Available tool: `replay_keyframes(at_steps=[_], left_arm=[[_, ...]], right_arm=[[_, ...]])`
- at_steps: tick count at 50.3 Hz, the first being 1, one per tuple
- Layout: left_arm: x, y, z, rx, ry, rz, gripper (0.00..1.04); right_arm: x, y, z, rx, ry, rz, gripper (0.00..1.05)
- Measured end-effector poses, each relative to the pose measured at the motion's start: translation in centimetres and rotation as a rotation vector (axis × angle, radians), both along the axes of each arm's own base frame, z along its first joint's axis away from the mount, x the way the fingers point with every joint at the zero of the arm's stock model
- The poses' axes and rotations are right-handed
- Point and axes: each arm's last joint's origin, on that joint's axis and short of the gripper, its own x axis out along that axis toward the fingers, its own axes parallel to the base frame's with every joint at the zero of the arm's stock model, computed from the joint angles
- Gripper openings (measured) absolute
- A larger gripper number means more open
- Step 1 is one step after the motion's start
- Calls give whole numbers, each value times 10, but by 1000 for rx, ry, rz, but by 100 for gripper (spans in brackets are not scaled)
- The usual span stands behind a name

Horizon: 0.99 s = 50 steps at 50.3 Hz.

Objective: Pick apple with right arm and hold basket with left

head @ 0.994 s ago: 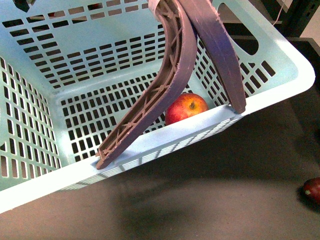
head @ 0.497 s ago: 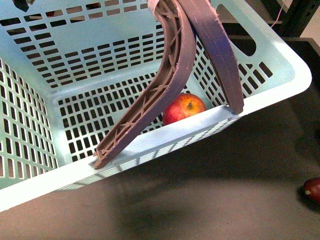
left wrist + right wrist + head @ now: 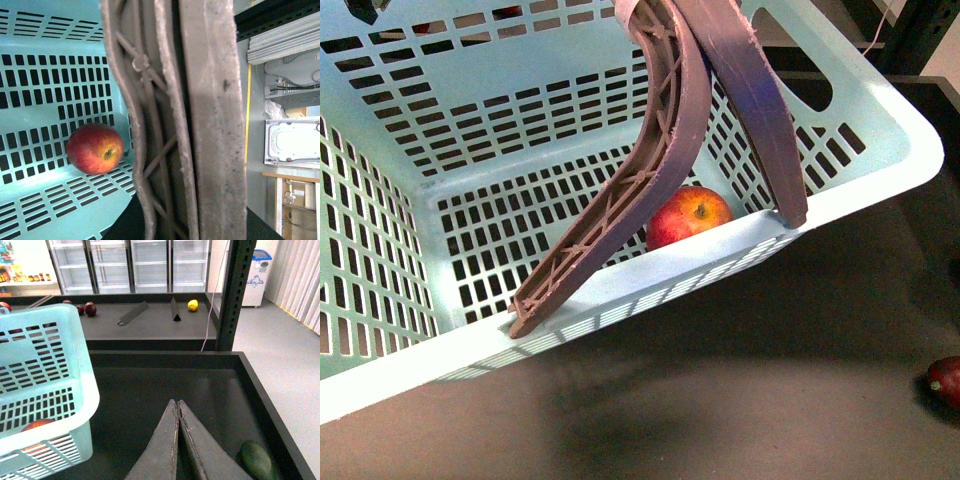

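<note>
The pale mint-blue basket [image 3: 876, 128] hangs tilted over the dark tray and fills most of the front view. My left gripper's two brownish-purple fingers [image 3: 665, 150] rise together to the top edge. Those fingers [image 3: 200, 120] fill the left wrist view; my left gripper is shut on the basket's rim. The red apple [image 3: 690, 214] lies inside the basket against the near wall, also seen as the apple [image 3: 95, 148]. My right gripper [image 3: 176, 403] is shut with nothing in it, over the dark tray outside the basket [image 3: 75, 365].
A dark maroon fruit [image 3: 946, 380] lies on the tray at the right edge. A green fruit [image 3: 257, 460] sits near my right gripper by the tray's wall. A black upright post [image 3: 237, 290] stands behind. A yellow fruit [image 3: 193, 305] and dark red fruits [image 3: 87, 308] lie on the far shelf.
The basket shifted slightly left and up a second ago and has stayed nearly still since. The apple keeps its place against the near wall.
</note>
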Motion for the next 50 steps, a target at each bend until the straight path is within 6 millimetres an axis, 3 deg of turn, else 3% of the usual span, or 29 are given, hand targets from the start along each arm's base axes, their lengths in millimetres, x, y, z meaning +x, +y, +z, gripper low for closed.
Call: replay_keyframes(at_steps=[5,17,33,39,46,50], left_arm=[[0,0,0,-1,0,0,16],[0,0,0,-1,1,-1,16],[0,0,0,0,0,-1,16],[0,0,0,1,-4,11,16],[3,-1,2,-88,-97,289,16],[10,13,5,-123,-101,391,16]], right_arm=[[-6,0,-1,0,-3,0,5],[-7,0,0,0,-15,-1,40],[-8,0,0,0,-16,-1,97],[-8,0,0,0,-16,-1,96],[-8,0,0,0,-16,0,96],[-8,0,0,0,-17,-2,96]])
